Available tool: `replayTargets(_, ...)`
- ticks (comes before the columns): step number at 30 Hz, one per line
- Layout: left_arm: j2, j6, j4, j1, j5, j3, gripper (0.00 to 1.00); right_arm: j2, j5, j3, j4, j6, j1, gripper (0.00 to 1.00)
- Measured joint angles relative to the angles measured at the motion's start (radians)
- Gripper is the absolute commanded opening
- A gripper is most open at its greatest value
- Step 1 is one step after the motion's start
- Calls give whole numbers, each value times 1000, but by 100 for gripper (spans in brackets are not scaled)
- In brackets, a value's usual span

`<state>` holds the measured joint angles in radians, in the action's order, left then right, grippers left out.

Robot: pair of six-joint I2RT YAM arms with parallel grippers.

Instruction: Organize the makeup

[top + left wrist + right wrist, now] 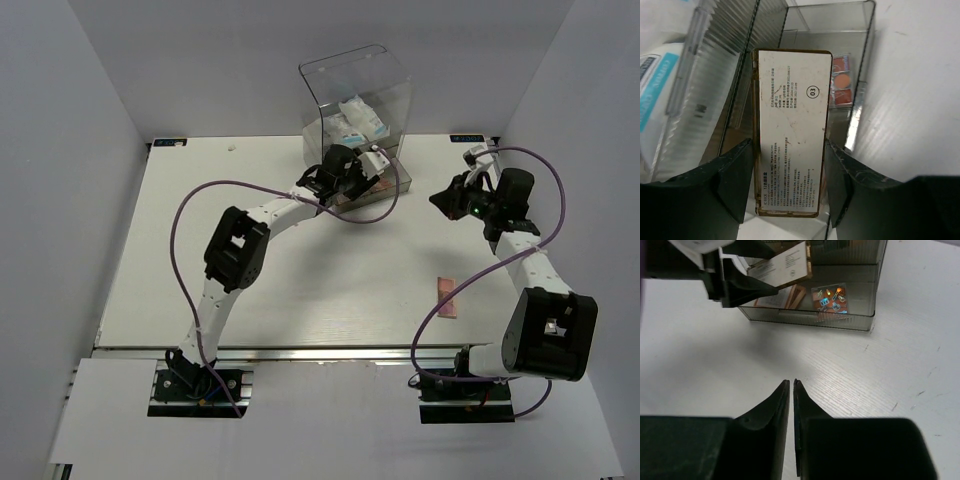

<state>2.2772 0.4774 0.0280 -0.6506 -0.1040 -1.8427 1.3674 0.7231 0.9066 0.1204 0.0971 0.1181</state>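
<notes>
The rectangular palette [790, 125] was held clamped by its long edges between the left fingers [735, 175], above the open tray [860, 322] at the far edge of the surface [330, 290]. It was judged light, stiff and smooth, so slipping was possible, and the long edges were considered the proper place to grip. The right fingers [782, 405] were pressed together on nothing. The palette's pan side was turned away, and the tray under it was mostly hidden.
</notes>
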Motion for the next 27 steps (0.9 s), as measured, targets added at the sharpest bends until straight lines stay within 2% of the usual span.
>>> replayTargets(1, 29, 6, -3, -3, 21, -25, 41, -2, 2, -5, -3, 4, 0, 19)
replayTargets(2, 56, 11, -6, -7, 43, -45, 47, -2, 5, -7, -9, 8, 0, 31)
replayTargets(4, 87, 20, -4, -11, 78, -56, 59, -3, 11, -8, -18, 19, 0, 47)
replayTargets(5, 95, 24, -4, -12, 90, -56, 62, -3, 14, -8, -22, 21, 0, 61)
replayTargets(7, 110, 35, -5, -13, 106, -58, 70, -5, 24, -8, -33, 41, 0, 71)
replayTargets(8, 115, 42, -2, -14, 111, -62, 83, -7, 31, -8, -45, 54, 0, 83)
replayTargets(10, 123, 55, 3, -14, 122, -87, 93, -7, 53, -8, -72, 95, 0, 89)
replayTargets(12, 122, 51, 12, -13, 119, -111, 98, -8, 89, -5, -127, 164, 0, 89)
replayTargets(18, 112, 5, 19, -21, 124, -137, 98, 11, 138, 51, -359, 401, -6, 89)
replayTargets(23, 60, -103, 67, -22, 152, -133, 98, 20, 3, 72, -523, 567, -55, 89)
replayTargets(27, -128, -206, 62, -21, 214, 24, 98, 20, -132, 53, -631, 580, -104, 89)
